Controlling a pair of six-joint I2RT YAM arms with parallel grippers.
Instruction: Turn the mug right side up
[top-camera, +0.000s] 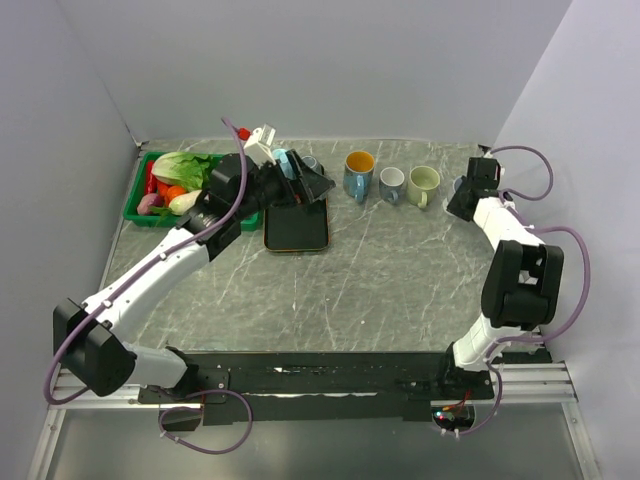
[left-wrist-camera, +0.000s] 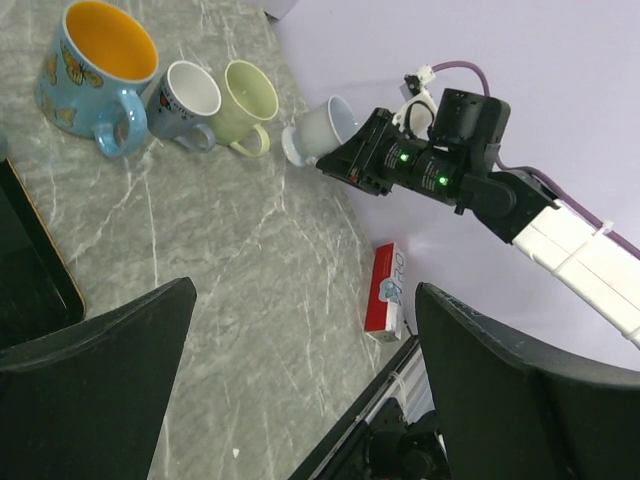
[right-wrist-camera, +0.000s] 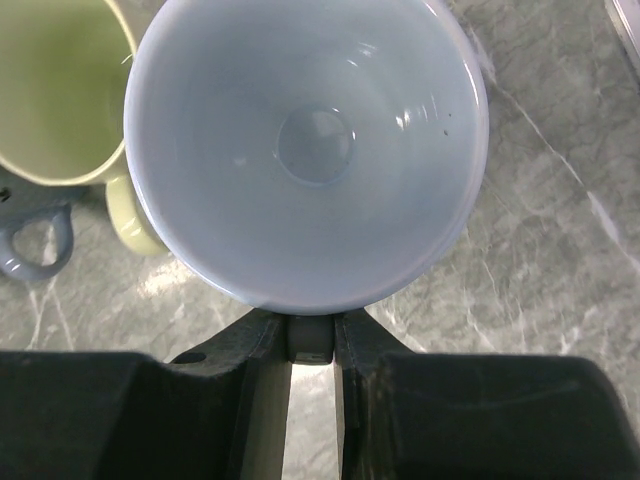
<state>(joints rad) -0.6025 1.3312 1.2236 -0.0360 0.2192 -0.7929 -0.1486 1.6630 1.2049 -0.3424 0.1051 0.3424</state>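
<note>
**Firmly pinched, a pale mug tilts at the end of the row**

Underneath everything lies the grey marbled table (top-camera: 400, 270). At its far left corner stands a green crate (top-camera: 135, 210) of vegetables (top-camera: 185, 170). Just beside the crate lies a flat black tray (top-camera: 297, 228).

Over the far end of that tray hangs the left gripper (left-wrist-camera: 305, 300). Its jaws are spread wide and nothing is between them.

Across the table, at the far right, the right gripper (right-wrist-camera: 312, 335) is squeezed narrow on the pale mug (right-wrist-camera: 310, 150), gripping it at the rim. The mug's mouth faces the right wrist camera, so its bare inside and round bottom show. From the left wrist view it leans with its mouth up and toward the arm and its base low near the table. Whether the base touches the table cannot be told.

Left of it three mugs stand upright in a row along the far edge. They are a pale green mug (top-camera: 424, 184), a grey mug (top-camera: 391, 183) and a blue butterfly mug (top-camera: 358, 172) with an orange inside.

A small red box (left-wrist-camera: 385, 290) lies by the table's right edge.
</note>
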